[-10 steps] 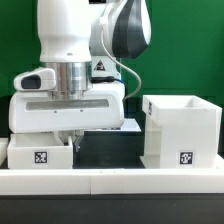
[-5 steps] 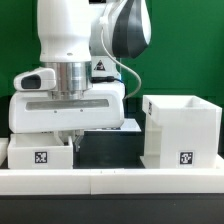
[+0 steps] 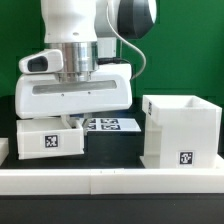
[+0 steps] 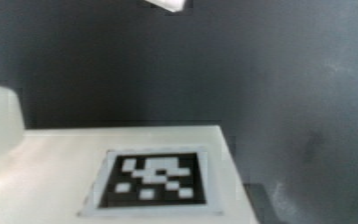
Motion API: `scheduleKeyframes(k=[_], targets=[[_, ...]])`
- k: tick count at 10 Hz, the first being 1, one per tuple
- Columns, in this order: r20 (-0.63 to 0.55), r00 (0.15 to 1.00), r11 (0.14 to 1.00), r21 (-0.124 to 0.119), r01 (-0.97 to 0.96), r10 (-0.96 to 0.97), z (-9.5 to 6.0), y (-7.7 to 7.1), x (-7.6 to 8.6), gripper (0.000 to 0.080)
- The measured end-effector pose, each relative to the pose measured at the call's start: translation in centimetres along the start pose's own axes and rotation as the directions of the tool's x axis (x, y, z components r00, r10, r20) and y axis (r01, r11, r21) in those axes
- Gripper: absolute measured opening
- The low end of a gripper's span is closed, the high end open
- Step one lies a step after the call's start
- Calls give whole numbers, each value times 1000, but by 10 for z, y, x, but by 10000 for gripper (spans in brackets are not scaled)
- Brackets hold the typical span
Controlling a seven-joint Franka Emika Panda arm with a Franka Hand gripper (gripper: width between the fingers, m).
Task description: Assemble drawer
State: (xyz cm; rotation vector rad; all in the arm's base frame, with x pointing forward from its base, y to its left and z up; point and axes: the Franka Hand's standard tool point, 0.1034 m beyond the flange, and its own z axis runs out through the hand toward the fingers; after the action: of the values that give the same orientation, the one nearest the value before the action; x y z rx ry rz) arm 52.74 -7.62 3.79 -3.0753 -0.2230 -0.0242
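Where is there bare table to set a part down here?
Free: the dark table strip between the small tray and the housing, with the marker board behind and the rail in front. Crowded at the exterior view's left, under the gripper.

the exterior view sits low and close in front of the worktop [image 3: 112, 150], nearly level with it, facing the arm [image 3: 75, 40] and a green backdrop [image 3: 190, 50]. the wrist view looks down from very near onto a small tray [image 4: 101, 175], showing its tagged face. both views share that small tray [image 3: 48, 138] and the dark worktop [image 4: 247, 70].
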Motion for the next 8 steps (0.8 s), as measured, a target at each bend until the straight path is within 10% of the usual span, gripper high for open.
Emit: scheduleKeyframes(k=[8], targets=[[13, 852, 852, -25, 524, -524, 5, -11, -2, 41]])
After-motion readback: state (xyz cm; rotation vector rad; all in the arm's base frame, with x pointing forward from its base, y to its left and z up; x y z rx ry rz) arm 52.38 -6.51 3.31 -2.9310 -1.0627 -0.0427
